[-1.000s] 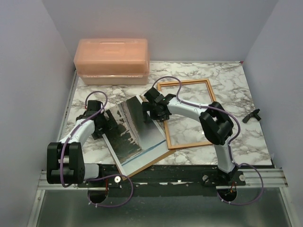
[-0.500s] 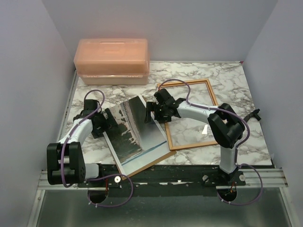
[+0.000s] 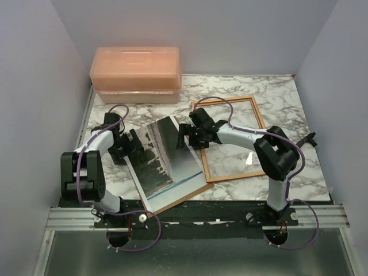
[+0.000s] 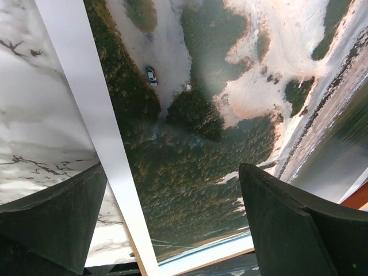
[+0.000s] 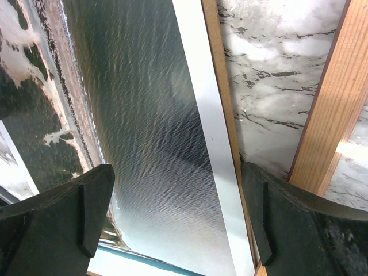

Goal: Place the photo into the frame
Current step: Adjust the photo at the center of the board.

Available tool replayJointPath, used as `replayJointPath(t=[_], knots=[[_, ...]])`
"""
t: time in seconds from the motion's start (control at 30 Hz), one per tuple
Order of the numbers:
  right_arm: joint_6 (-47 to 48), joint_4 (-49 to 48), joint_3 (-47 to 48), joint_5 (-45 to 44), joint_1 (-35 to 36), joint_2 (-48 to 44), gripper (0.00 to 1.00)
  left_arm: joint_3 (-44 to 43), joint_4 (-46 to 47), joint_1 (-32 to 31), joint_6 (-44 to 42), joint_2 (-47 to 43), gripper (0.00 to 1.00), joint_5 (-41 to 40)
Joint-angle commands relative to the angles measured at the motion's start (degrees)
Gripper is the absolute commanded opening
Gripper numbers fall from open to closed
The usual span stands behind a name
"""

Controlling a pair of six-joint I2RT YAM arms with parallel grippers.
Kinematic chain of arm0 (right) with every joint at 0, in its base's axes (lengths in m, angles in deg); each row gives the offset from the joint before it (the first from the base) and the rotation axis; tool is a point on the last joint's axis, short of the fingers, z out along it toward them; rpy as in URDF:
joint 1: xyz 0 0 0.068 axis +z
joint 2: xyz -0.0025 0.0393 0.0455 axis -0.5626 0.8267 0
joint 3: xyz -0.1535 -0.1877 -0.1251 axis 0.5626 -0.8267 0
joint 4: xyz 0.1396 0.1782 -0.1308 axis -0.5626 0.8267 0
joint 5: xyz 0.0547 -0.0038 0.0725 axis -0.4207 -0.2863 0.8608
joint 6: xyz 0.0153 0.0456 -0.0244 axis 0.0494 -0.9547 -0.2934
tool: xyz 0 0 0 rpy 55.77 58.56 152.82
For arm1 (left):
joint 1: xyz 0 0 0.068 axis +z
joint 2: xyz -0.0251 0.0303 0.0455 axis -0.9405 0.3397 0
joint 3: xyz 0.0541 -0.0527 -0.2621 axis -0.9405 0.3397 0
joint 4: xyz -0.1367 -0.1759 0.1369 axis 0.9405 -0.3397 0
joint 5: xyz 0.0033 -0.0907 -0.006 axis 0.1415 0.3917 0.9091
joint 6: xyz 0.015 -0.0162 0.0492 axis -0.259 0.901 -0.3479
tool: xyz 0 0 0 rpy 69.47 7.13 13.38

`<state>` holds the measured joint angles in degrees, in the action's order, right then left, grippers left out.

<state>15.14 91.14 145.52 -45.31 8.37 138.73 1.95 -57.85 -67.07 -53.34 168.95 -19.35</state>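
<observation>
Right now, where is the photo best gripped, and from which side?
Probably the right white border of the photo, from the frame side with the right claw: it lies thin on the board, so only an edge offers a pinch.

Peach box (image 3: 135, 73), marble table (image 3: 276, 98), small black object (image 3: 306, 140)

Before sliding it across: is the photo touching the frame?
Cannot tell. The right wrist view shows marble between the photo and the frame, but that gap narrows and disappears behind a finger.

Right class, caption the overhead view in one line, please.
The left claw and right claw, both open, flank the photo; the frame lies beside it.
</observation>
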Motion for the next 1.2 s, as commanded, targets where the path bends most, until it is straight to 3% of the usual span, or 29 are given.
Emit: replayJointPath(t=[0.0,0.33,0.7,1.17], knots=[[-4.4,3.8,-1.2,12.7,4.0,0.9,0.98,-6.5,10.1,-0.8,0.0,3.0,0.95,11.3],[-4.8,4.2,-0.7,10.6,3.0,-0.8,1.0,-15.1,6.3,-2.9,-1.7,8.2,0.95,11.7],[-5.3,2.7,-2.8,12.0,2.8,-1.8,1.0,-26.7,-1.0,-7.2,-4.8,16.0,0.95,6.7],[-5.1,5.7,-3.5,4.4,2.7,-2.5,0.99,-16.1,-3.6,-7.7,-3.1,7.9,0.98,-12.4]])
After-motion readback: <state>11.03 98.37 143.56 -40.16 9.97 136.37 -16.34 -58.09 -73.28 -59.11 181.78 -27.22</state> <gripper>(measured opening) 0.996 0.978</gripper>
